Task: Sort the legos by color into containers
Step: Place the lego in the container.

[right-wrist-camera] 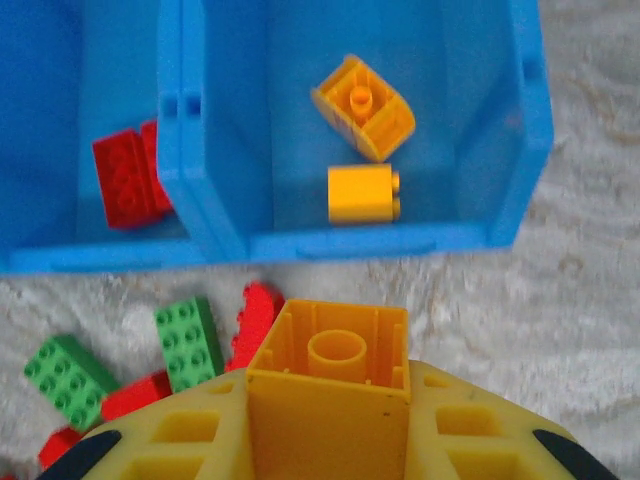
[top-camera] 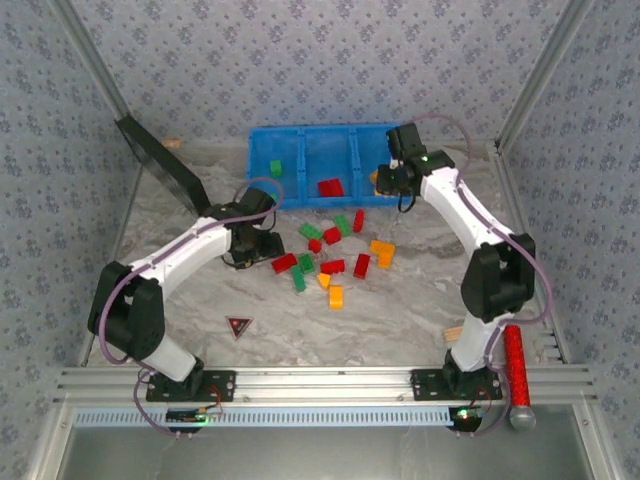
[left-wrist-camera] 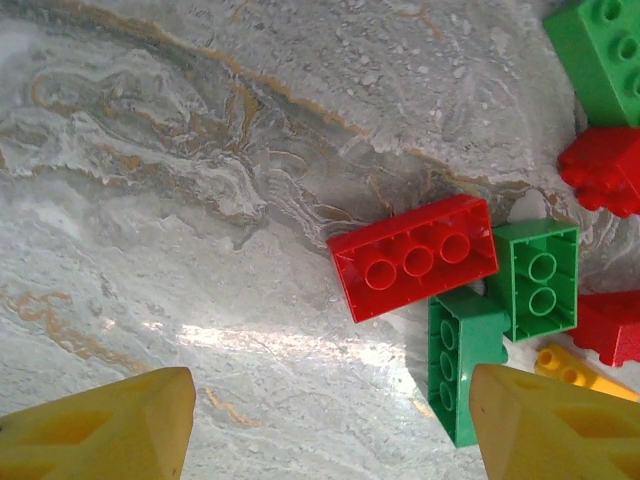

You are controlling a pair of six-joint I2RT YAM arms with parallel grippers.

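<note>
Five legos binned, one colour per compartment of bin: green one, red pair, orange pair. Some fifteen loose legos left mid-table. Right gripper clamps orange brick, just short of bin's near wall. Left gripper, jaws apart and empty, over red brick; neighbours touch it, bare table leftward.

Bare table left of red brick; 2 green bricks (touching) right.

Left fingers apart, right fingers tight.

Glossy plastic legos, a smooth marble-look tabletop, and shiny blue plastic containers.
</note>
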